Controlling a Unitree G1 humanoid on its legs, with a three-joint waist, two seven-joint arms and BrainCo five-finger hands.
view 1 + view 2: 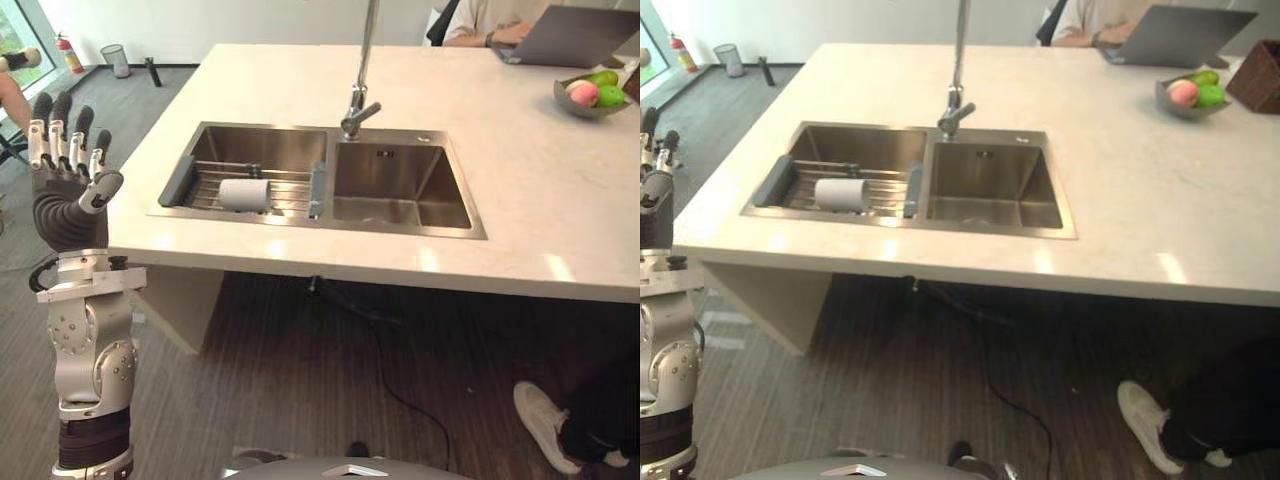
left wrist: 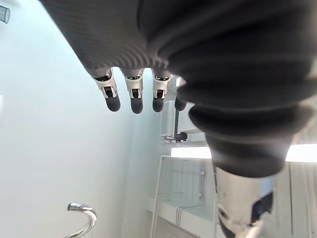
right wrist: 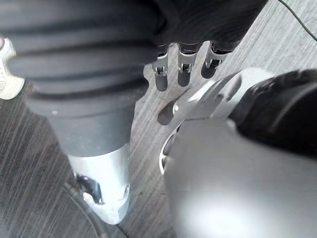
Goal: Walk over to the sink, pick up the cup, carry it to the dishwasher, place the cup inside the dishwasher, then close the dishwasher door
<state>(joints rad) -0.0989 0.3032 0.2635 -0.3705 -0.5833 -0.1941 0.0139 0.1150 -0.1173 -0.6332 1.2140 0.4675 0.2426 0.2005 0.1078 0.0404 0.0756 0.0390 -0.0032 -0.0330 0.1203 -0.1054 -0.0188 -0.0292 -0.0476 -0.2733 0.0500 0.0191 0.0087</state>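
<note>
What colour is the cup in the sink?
The cup is white, clearest in the left eye view.

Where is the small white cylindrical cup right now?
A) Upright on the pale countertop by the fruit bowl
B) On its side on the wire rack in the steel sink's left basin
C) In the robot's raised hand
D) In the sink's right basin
B: the small white cylindrical cup lies on its side on the wire rack in the left basin of the stainless steel sink; the raised left hand is open and empty.
</note>
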